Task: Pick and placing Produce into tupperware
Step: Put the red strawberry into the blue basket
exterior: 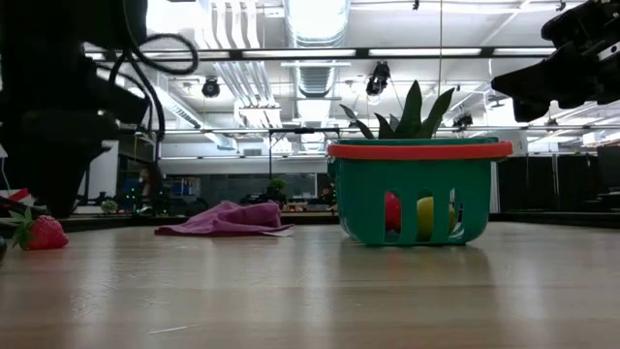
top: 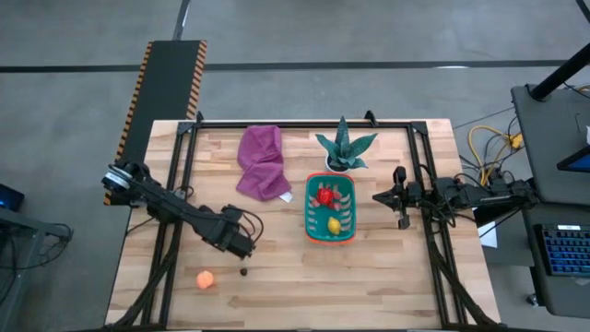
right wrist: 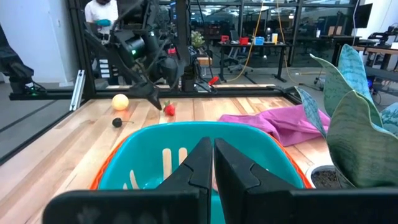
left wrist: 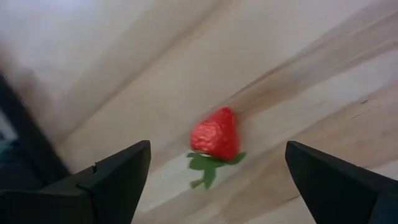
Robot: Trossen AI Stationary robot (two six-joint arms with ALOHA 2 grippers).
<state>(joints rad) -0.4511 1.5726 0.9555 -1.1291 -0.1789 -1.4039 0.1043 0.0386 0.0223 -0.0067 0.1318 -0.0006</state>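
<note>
A red strawberry [left wrist: 216, 134] with a green leaf cap lies on its side on the wooden table. My left gripper [left wrist: 217, 180] is open, and its fingers stand on either side of the strawberry without touching it. In the high view this gripper [top: 244, 246] covers the strawberry. The orange ball [top: 205, 279] and a small dark piece [top: 243, 271] lie on the table nearer the near edge. The teal basket [top: 311, 221] holds a red fruit [top: 325, 195] and a yellow lemon [top: 334, 224]. My right gripper [top: 378, 196] is shut, just right of the basket and above table level.
A purple cloth [top: 263, 162] lies left of the basket toward the far edge. A spiky green plant in a white pot [top: 344, 149] stands just behind the basket. A black frame [top: 180, 175] runs along the table's sides. A person [right wrist: 102, 12] stands in the room beyond.
</note>
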